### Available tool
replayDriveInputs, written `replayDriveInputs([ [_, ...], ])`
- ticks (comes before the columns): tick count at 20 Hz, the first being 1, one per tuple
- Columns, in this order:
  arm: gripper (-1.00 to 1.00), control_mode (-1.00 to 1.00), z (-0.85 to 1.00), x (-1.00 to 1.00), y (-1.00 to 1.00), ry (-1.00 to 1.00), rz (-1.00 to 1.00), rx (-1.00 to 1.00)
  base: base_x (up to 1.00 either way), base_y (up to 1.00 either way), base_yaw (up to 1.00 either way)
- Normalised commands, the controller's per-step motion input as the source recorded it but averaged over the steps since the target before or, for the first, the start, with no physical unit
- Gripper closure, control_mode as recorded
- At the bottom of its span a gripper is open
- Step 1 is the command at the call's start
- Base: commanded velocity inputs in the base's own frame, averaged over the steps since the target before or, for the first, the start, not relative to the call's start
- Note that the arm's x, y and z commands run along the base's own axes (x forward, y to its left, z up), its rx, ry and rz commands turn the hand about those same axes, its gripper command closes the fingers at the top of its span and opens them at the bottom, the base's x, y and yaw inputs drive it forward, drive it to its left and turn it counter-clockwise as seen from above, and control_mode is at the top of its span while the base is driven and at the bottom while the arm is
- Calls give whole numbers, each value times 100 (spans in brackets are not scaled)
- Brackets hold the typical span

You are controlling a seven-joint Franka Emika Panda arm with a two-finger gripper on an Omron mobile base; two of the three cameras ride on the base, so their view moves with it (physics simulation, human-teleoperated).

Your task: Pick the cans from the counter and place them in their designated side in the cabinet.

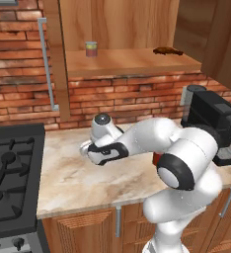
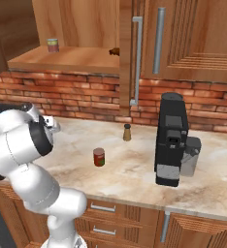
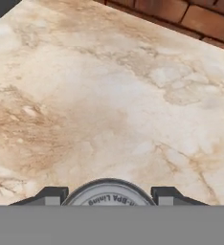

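- Left base view: the cabinet (image 1: 132, 64) stands open; its shelf holds one greenish-topped can (image 1: 91, 49) and one dark item (image 1: 168, 51) I cannot identify.
- Right base view: one dark red can (image 2: 99, 157) stands upright on the counter (image 2: 135, 169), near one brown shaker (image 2: 127, 132) and one black coffee machine (image 2: 171, 139).
- Hand view: the gripper (image 3: 109, 195) grasps one silvery can (image 3: 109, 194), a fingertip on each side, above the marbled worktop.

Kitchen: stove (image 1: 11, 173), counter (image 1: 88, 173), cabinet (image 1: 127, 62).

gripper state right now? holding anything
gripper: jaws shut on the silvery can, held over the counter.
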Motion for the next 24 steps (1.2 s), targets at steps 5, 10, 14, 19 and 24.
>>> replayDriveInputs([
  [5, 100, -100, 65, -13, -23, -13, 0, 1, 0, 0, 0],
  [10, 100, -100, 66, -15, -32, -13, 1, 4, 0, 0, 0],
  [14, 100, -100, 66, -19, -31, -15, 2, 6, 0, 0, 0],
  [19, 100, -100, 70, -22, -29, -16, 2, 8, 0, 0, 0],
  [24, 100, -100, 59, -39, -20, -19, 3, 6, 0, 0, 0],
])
